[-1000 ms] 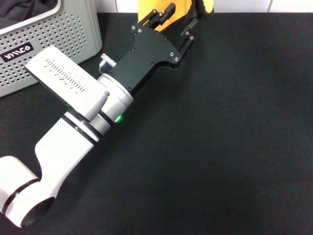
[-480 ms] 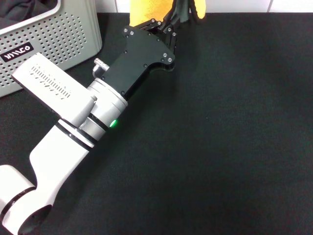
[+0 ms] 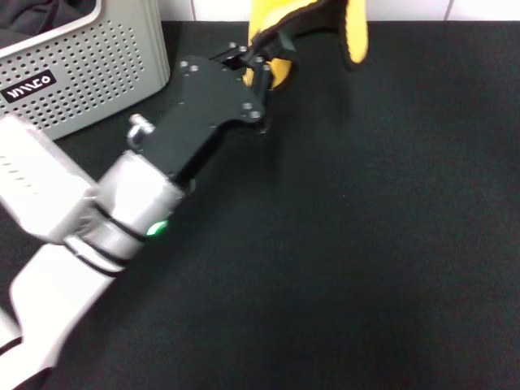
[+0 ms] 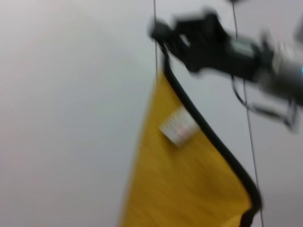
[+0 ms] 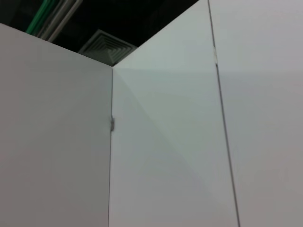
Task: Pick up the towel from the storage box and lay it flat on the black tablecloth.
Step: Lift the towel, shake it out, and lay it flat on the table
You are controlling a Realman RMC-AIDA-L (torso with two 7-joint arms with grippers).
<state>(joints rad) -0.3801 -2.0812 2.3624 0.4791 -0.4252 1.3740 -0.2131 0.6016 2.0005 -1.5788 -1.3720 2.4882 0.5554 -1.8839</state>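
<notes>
While the left gripper is clamped on the towel at its black edging, we hold the cloth in the air above the far edge of the black tablecloth, well clear of the storage box. We judge the towel light, limp and non-slippery; it drapes from one pinched point. A second hold near the white label corner would help spreading. Our right gripper is out of view.

Storage box left of towel
</notes>
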